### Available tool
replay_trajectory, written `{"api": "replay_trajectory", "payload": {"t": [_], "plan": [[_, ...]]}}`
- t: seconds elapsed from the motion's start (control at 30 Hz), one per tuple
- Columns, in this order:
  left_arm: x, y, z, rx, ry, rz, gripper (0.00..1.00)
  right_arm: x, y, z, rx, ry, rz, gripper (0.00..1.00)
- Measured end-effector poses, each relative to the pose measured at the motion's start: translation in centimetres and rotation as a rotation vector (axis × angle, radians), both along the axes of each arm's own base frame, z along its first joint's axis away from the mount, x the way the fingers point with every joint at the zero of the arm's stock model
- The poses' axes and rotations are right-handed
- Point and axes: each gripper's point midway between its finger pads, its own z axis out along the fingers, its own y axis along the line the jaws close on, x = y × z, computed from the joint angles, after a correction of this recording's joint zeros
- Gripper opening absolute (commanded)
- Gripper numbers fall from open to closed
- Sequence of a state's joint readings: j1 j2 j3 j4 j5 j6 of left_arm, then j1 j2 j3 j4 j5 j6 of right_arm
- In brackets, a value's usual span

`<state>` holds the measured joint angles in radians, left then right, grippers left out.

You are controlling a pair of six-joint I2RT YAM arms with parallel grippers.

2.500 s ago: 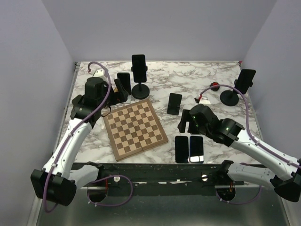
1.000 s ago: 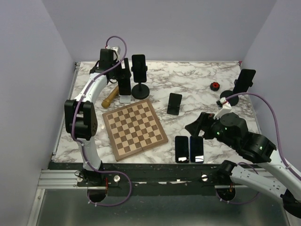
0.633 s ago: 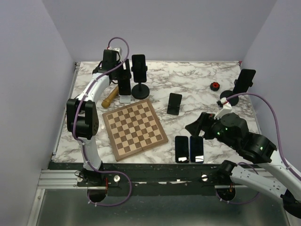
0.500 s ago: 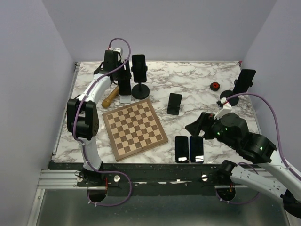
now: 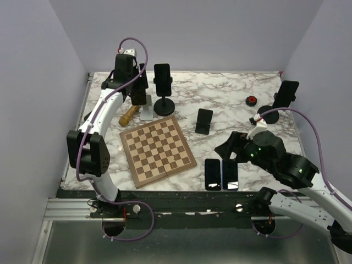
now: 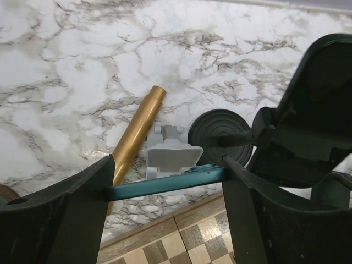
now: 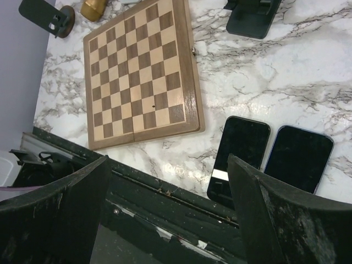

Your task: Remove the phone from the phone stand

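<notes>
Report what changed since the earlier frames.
The left gripper closed on the teal-edged black phone and lifted it off the small grey stand, slightly leftward. The right arm drew back slightly. The wooden chessboard, two flat black phones and other stands stayed put.

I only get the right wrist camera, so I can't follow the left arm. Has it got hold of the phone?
Observer: Yes. The left gripper is shut on the phone; the left wrist camera shows its teal edge clamped there.
Operator: Is it out of the stand?
Observer: It looks so. The grey stand sits below the phone with its cradle empty.
Operator: Any other phone not lying flat?
Observer: A second phone is propped upright on a black stand near the table's right edge.
</notes>
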<state>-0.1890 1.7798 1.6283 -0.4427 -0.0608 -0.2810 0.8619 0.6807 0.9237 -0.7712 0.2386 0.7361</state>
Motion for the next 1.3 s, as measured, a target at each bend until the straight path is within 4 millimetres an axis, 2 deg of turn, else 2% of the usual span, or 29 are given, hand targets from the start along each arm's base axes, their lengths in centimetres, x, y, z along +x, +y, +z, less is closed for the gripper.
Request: {"api": "replay_trajectory", "payload": {"t": [0.1,0.13,0.23,0.37,0.5,0.57,0.7,0.9,1.0,1.13,1.3], "plan": [[-1.2,0.6,3.3,0.000,-0.059,0.020,0.06,0.1,0.3,-0.3,-0.004,0.007,0.004,0.93],[-1.6,0.8,4.2,-0.001,-0.076,0.025,0.04,0.2,0.4,-0.5,-0.005,0.010,0.008,0.93],[-3.3,1.5,6.9,-0.006,-0.120,0.053,0.00,0.3,0.9,-1.1,-0.014,0.026,0.018,0.93],[-7.0,2.2,7.6,-0.026,-0.105,0.074,0.00,0.6,1.5,-2.0,-0.039,0.048,0.029,0.94],[-10.9,1.5,6.8,-0.113,-0.051,0.051,0.00,1.0,2.3,-3.5,-0.094,0.079,0.058,0.94],[-13.6,0.2,6.1,-0.200,-0.009,0.005,0.00,1.2,3.1,-4.5,-0.127,0.100,0.090,0.94],[-18.6,-3.2,3.6,-0.403,0.102,-0.087,0.00,1.8,5.7,-5.9,-0.165,0.144,0.188,0.93],[-25.3,-9.2,-1.7,-0.602,0.341,-0.224,0.00,2.0,11.1,-6.3,-0.122,0.189,0.399,0.88],[-27.3,-11.6,-2.4,-0.646,0.411,-0.285,0.00,1.5,13.1,-6.4,-0.079,0.206,0.492,0.80],[-28.6,-13.6,-1.8,-0.695,0.435,-0.347,0.00,0.7,14.3,-5.9,-0.022,0.205,0.573,0.65],[-28.8,-15.1,-0.9,-0.735,0.427,-0.393,0.00,-0.4,14.7,-6.4,0.016,0.211,0.632,0.64]]}}
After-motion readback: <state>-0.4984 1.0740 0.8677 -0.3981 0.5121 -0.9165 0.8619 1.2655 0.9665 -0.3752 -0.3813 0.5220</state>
